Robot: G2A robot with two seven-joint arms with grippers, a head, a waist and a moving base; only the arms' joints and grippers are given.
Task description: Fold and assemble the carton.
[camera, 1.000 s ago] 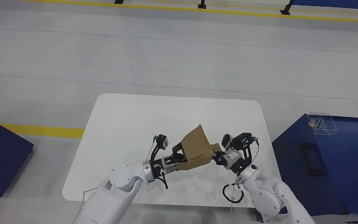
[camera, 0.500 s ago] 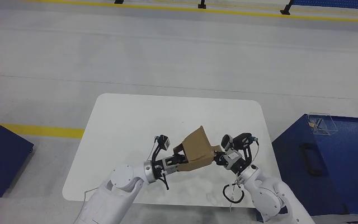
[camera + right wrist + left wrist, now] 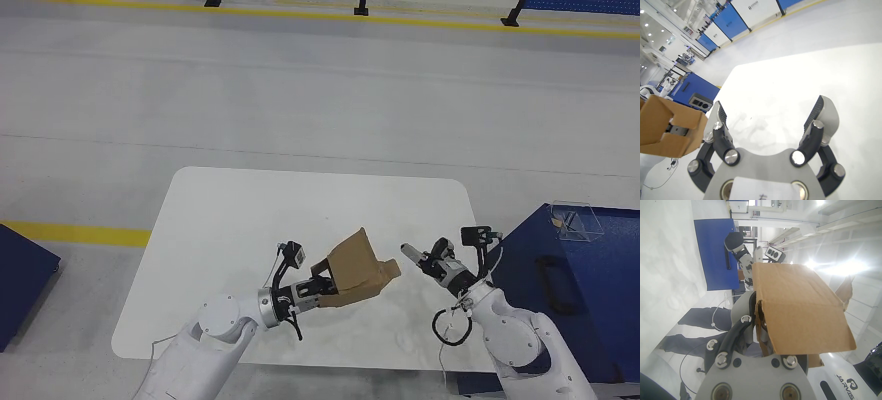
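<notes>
The left hand [image 3: 320, 287] is holding the cardboard carton [image 3: 357, 268] up over the tabletop [image 3: 250, 220], probably so the right hand [image 3: 769, 102], sitting wide open just beside it, can reach its flaps.

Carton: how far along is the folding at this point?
Done: the carton already has a box shape rather than lying flat. In hand: the left gripper is shut on it, holding it over the table; the right gripper is open, apart from it. Left: the flaps at its end are not closed; a gap shows between them.
</notes>
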